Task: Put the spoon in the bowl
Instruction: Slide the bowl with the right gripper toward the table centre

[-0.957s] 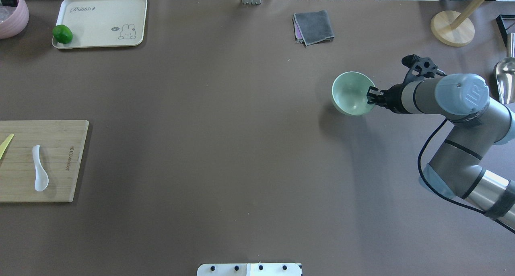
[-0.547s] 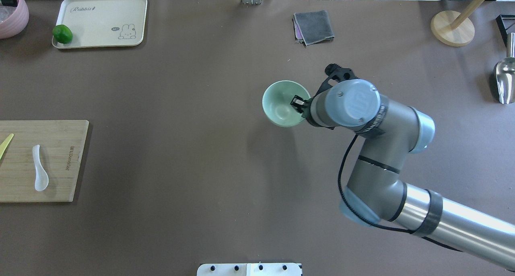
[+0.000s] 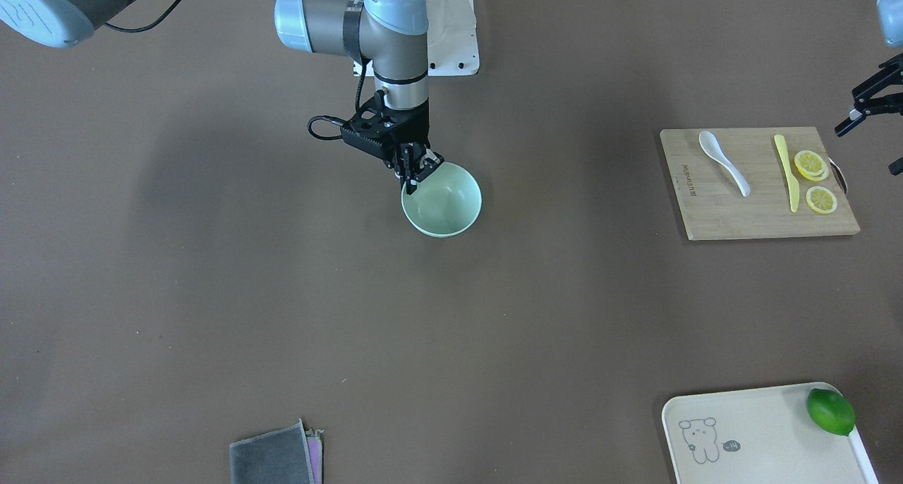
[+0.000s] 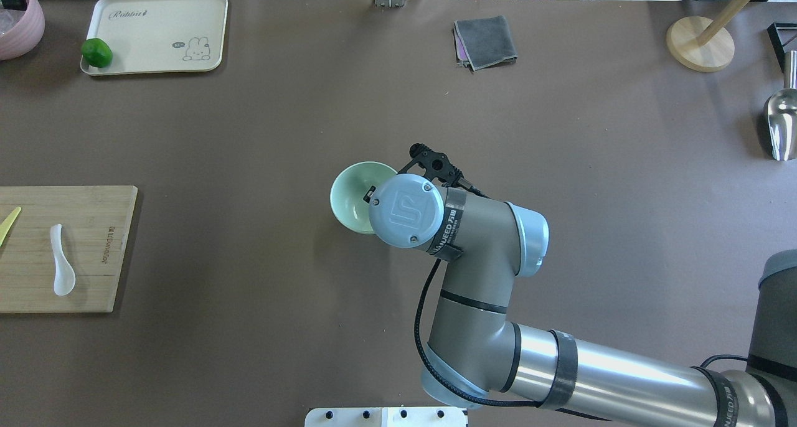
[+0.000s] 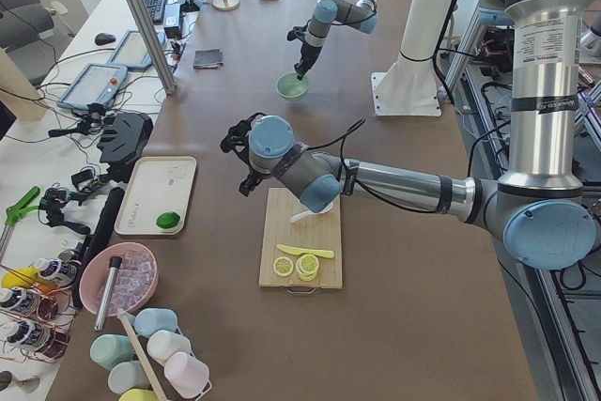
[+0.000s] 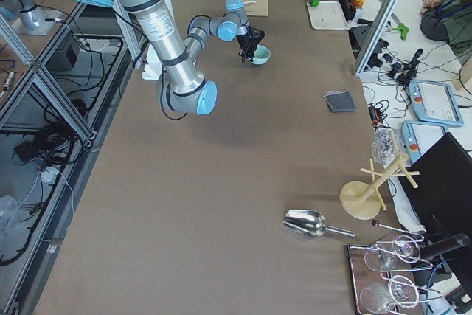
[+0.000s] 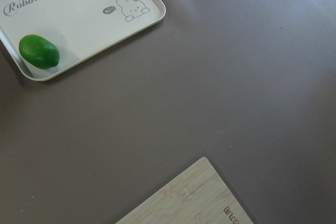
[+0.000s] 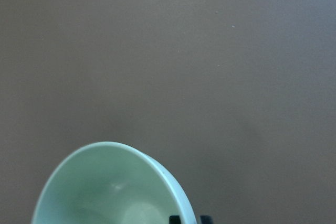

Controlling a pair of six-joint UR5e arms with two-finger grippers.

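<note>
The pale mint-green bowl (image 4: pixel 350 197) is near the table's middle, and also shows in the front view (image 3: pixel 446 203) and the right wrist view (image 8: pixel 105 187). My right gripper (image 3: pixel 417 172) is shut on its rim and holds it tilted. In the overhead view the wrist covers that grip. The white spoon (image 4: pixel 62 264) lies on the wooden cutting board (image 4: pixel 93 253) at the far left, scoop toward the robot. It also shows in the front view (image 3: pixel 723 161). My left gripper (image 3: pixel 869 147) hovers beside the board's outer end, open and empty.
A yellow knife (image 3: pixel 787 173) and lemon slices (image 3: pixel 815 182) lie on the board. A cream tray (image 4: pixel 155 32) with a lime (image 4: pixel 96 52) is at the far left corner. A grey cloth (image 4: pixel 485 41), a wooden stand (image 4: pixel 700 41) and a metal scoop (image 4: pixel 781 125) are at the far side and right.
My right arm has carried the bowl from the right side of the table toward the middle and nearer the robot, still gripping its rim. The spoon and board have not moved.
</note>
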